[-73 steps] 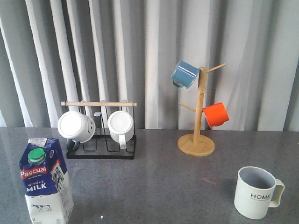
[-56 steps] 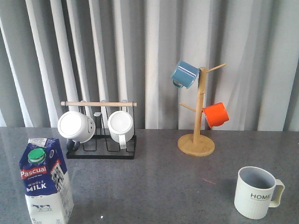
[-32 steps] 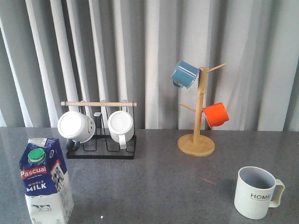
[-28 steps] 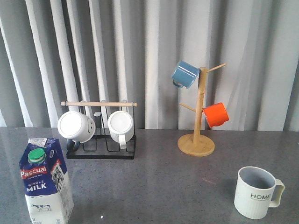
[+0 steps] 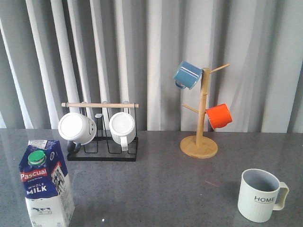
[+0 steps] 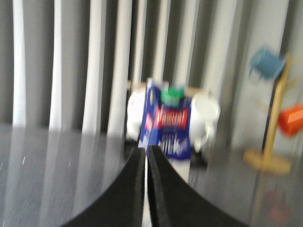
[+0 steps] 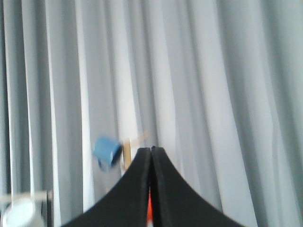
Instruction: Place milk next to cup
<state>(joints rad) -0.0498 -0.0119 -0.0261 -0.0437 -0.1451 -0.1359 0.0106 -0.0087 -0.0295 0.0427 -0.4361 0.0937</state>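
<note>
Your left claw [image 6: 146, 163] has its two fingers pressed together, only a thin slit between them, and it pinches nothing. The milk [image 6: 166, 124] stands straight ahead of that claw, well apart from the tips, upright on the table [image 5: 161, 184] with its green cap facing the claw. You are lined up on the carton, but the fingers would have to spread before they could take it.

Your right claw [image 7: 151, 184] is likewise pressed together and empty. It points high, at the curtain, with the blue mug [image 7: 106, 150] on the wooden tree beyond and to its left; that arm is on the move, rising and turning.

In the front view neither claw shows. The milk [image 5: 43, 182] sits at the near left of the table and the cup [image 5: 261, 195] at the near right, handle turned outward, so the two are well apart and the placing is not yet begun. The bare stretch of table between them gives you a free path, and the cup's left side is the open side to set the carton down against.
</note>
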